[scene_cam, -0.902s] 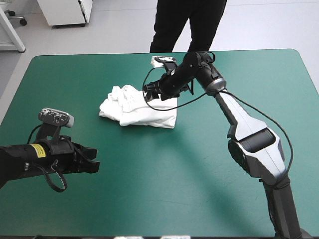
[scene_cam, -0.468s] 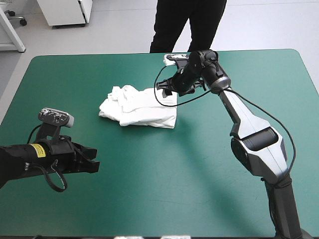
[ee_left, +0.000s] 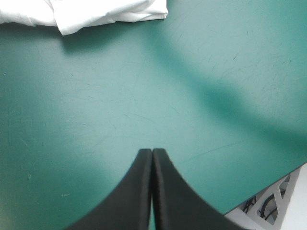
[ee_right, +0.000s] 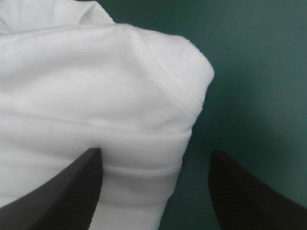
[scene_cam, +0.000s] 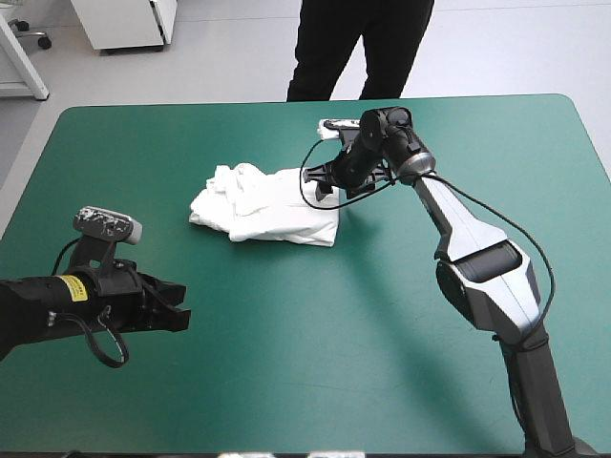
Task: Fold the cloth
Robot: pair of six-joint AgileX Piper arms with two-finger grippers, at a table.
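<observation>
1. Two grippers show in the high view. The T-shirt (scene_cam: 267, 205), a folded white bundle, lies on the table (scene_cam: 535, 124) toward its far edge, near the middle. The right gripper (scene_cam: 327, 183) is at the bundle's far right corner. The left gripper (scene_cam: 177, 313) hangs over the near left part of the table, well apart from the T-shirt. A yellow label (scene_cam: 72, 288) sits on the left arm (scene_cam: 38, 315); its writing is too small to read.
2. Left wrist view: the left gripper (ee_left: 152, 152) has its black fingers (ee_left: 136, 191) pressed together in one pointed arch over bare teal-green cover (ee_left: 201, 86). The T-shirt's edge (ee_left: 96, 12) shows ahead, apart from them.
3. Right wrist view: the right gripper (ee_right: 156, 155) has its fingers (ee_right: 62, 189) wide apart, clamping nothing. The T-shirt's corner (ee_right: 96, 86), with a stitched hem, lies between them. One finger is over the cloth, the other over the cover (ee_right: 259, 72).
</observation>
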